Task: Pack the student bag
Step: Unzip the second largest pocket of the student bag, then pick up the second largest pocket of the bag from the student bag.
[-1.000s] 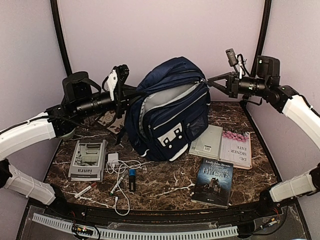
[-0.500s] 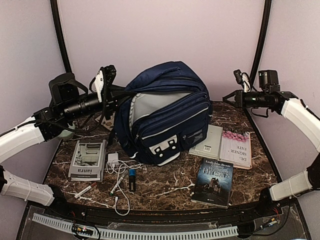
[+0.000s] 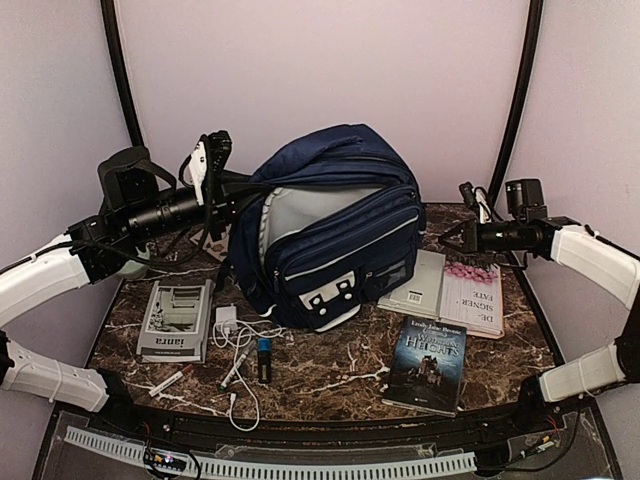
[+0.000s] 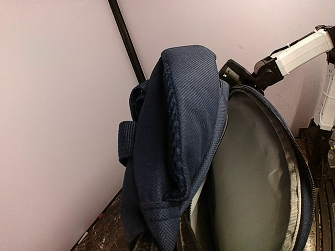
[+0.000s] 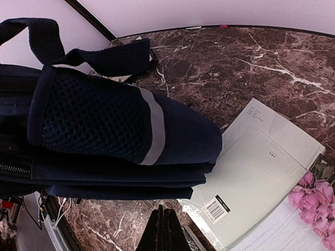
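Observation:
The student bag [image 3: 335, 235], navy blue with white trim, stands at the table's middle with its main compartment unzipped and the grey lining [image 4: 251, 172] showing. My left gripper [image 3: 250, 188] is shut on the bag's fabric rim [image 4: 172, 157] at the upper left of the opening and holds it up. My right gripper [image 3: 447, 237] hovers to the right of the bag, apart from it, shut with nothing in it. In the right wrist view its closed fingertips [image 5: 167, 227] hang over the marble next to the bag's mesh side pocket [image 5: 94, 123].
A grey book [image 3: 413, 285] and a pink-flowered book [image 3: 474, 298] lie right of the bag. A dark novel [image 3: 425, 362] lies in front. At front left are a grey booklet [image 3: 177, 320], a white charger with cable [image 3: 232, 330], a blue stick [image 3: 264, 358] and pens [image 3: 172, 381].
My right gripper has left the bag's top right corner and moved right and down. My left gripper pulled the rim leftward, and the bag shifted left and settled lower.

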You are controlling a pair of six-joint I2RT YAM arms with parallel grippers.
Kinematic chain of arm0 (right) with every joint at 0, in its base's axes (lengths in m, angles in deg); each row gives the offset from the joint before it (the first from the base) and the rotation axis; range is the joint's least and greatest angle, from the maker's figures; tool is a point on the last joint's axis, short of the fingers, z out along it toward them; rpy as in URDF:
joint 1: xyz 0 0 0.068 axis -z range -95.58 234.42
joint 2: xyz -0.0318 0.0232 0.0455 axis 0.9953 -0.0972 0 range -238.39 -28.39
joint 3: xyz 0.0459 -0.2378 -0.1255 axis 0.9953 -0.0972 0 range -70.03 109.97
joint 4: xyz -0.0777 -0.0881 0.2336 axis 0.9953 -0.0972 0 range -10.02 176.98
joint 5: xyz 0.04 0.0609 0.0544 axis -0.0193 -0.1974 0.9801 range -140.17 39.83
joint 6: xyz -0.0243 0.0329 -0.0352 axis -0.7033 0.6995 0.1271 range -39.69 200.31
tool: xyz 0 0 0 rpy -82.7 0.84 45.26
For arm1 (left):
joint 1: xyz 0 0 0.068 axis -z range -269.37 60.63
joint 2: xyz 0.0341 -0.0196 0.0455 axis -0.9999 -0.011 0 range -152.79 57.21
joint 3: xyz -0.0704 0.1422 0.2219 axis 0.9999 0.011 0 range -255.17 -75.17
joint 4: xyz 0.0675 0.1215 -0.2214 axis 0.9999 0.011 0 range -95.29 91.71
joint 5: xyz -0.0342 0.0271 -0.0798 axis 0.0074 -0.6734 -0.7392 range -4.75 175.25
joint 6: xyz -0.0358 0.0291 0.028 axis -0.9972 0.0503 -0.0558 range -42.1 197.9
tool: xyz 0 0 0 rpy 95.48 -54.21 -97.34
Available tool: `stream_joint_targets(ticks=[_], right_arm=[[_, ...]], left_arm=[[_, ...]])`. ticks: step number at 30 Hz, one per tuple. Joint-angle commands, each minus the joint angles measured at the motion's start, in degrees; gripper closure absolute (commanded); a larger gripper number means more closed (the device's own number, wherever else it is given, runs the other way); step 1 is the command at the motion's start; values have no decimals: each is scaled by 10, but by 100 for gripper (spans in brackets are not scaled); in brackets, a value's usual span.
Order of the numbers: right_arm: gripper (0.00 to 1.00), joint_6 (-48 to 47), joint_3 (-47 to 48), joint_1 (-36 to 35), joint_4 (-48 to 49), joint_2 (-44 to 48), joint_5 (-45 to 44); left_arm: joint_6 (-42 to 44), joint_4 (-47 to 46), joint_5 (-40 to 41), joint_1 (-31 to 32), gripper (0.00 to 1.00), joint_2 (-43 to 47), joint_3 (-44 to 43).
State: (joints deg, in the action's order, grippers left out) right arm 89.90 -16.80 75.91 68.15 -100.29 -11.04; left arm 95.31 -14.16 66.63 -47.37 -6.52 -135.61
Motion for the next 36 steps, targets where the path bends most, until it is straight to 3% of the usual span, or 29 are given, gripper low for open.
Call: stream_joint_targets(ticks=[1, 7, 12, 16, 26, 32, 36], right_arm=[[100, 16, 11, -8, 50, -11, 25], [100, -15, 38, -37, 83, 47, 85], [78, -26, 4, -75, 165, 109, 172], [72, -40, -4, -88, 141, 126, 233], [63, -86, -14, -114, 39, 195, 225], [52, -68, -52, -123, 33, 235, 196], [51, -32, -61, -161, 47, 238, 174]], left_arm=[[-13, -81, -20, -3, 100, 22, 2], [0, -92, -63, -3, 100, 31, 18], [43, -92, -122, -3, 100, 53, 36], [61, -76, -95, -3, 100, 55, 33], [54, -78, -30, -3, 100, 49, 31], [48, -82, 1, -3, 100, 45, 29], [36, -82, 17, -3, 100, 37, 22]])
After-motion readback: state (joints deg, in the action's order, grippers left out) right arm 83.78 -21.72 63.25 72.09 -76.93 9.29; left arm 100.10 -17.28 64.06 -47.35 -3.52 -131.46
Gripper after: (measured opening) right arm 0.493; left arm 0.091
